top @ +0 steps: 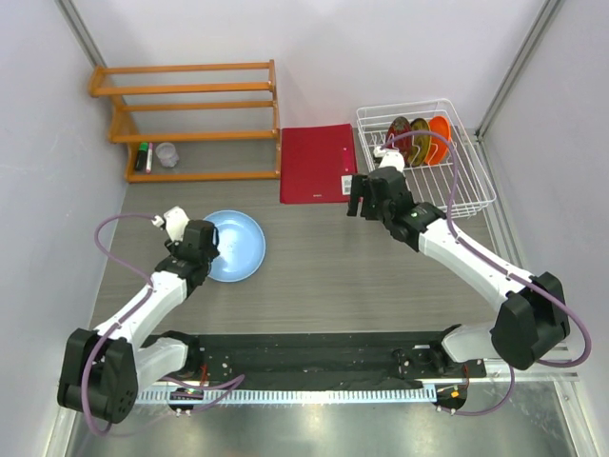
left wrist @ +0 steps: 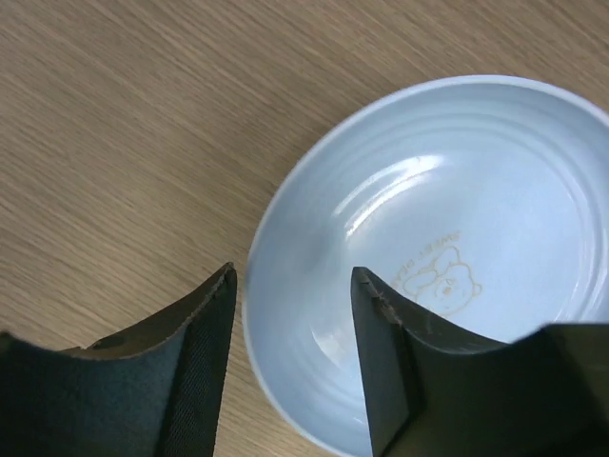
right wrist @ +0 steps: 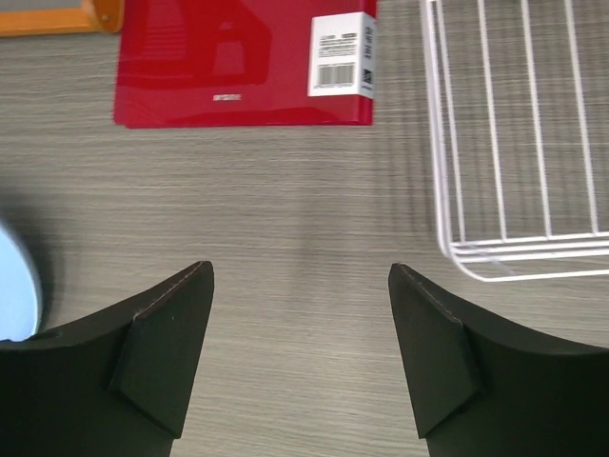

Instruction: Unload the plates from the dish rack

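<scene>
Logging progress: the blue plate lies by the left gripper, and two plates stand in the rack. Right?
No: the dish rack holds three, the red floral plate, the yellow plate and the orange plate, per the top external view. The blue plate does lie by the left gripper.

Orange wooden shelf [top: 190,90] stood at 11 o'clock, a marker [top: 141,157] and clear cup [top: 166,154] on its lowest tier. Red folder [top: 314,162] lay flat at 12 o'clock, just beside it.
</scene>
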Robot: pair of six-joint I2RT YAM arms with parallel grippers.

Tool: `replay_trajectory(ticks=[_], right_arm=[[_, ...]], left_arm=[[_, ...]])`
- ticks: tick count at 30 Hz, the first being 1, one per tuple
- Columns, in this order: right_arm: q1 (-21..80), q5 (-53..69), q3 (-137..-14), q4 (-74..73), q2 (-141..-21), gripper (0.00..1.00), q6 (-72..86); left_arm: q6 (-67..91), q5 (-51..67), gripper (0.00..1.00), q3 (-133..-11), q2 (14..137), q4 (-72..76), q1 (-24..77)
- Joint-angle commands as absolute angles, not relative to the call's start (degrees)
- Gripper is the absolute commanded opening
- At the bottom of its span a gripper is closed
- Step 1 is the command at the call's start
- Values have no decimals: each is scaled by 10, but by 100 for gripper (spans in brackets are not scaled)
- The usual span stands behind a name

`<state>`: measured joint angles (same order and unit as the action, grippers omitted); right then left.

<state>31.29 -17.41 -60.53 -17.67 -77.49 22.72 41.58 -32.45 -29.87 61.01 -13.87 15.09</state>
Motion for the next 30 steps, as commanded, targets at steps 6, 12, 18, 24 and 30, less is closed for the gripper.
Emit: replay_trajectory(ticks=[6, 12, 18, 24, 30], right_arm=[[271, -220, -632, -179, -773, 81, 196], [233, -250, -657, -181, -783, 93, 193], [214, -275, -715, -185, -823, 100, 153], [183, -319, -778, -164, -890, 100, 125], [152, -348, -913, -166, -1011, 100, 47]], left_arm=[[417, -341, 58, -325, 608, -158, 152], [392, -293, 78, -349, 584, -159, 152], [366, -201, 89, -381, 568, -135, 152], [335, -63, 99, -396, 567, -63, 152], [323, 112, 99, -426, 594, -5, 152]])
